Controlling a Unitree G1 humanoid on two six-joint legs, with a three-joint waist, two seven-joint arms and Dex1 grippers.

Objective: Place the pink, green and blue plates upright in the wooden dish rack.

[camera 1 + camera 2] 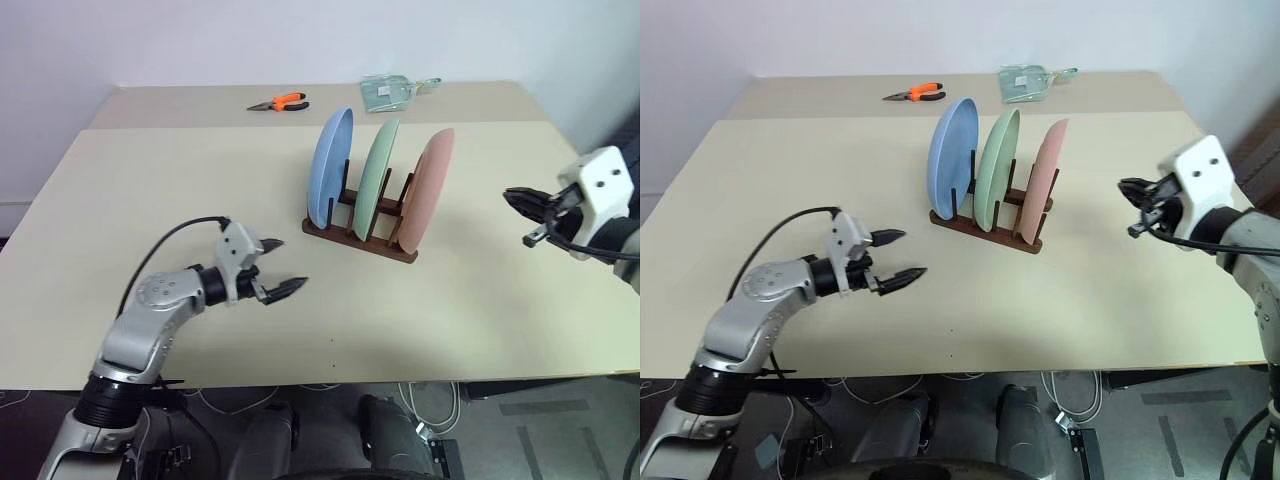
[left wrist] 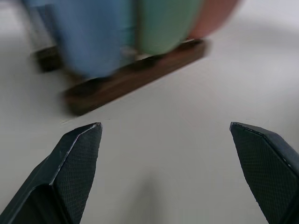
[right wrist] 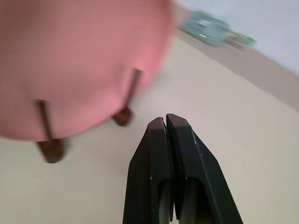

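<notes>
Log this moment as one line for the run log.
plates: blue plate, green plate, pink plate upright in rack | left hand: open, empty | right hand: shut, empty

You see three round plastic plates standing on edge in the small dark brown wooden rack [image 1: 358, 236]: the light blue plate [image 1: 331, 165] on the left, the pale green plate [image 1: 377, 176] between, the pink plate [image 1: 427, 188] on the right.

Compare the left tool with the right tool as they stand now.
The left tool stands open, its fingers spread wide; the right tool is shut, fingers pressed together. The left tool is on the blue plate side of the wooden dish rack; the right is on the pink plate side. Both hold nothing and point toward the rack.
</notes>
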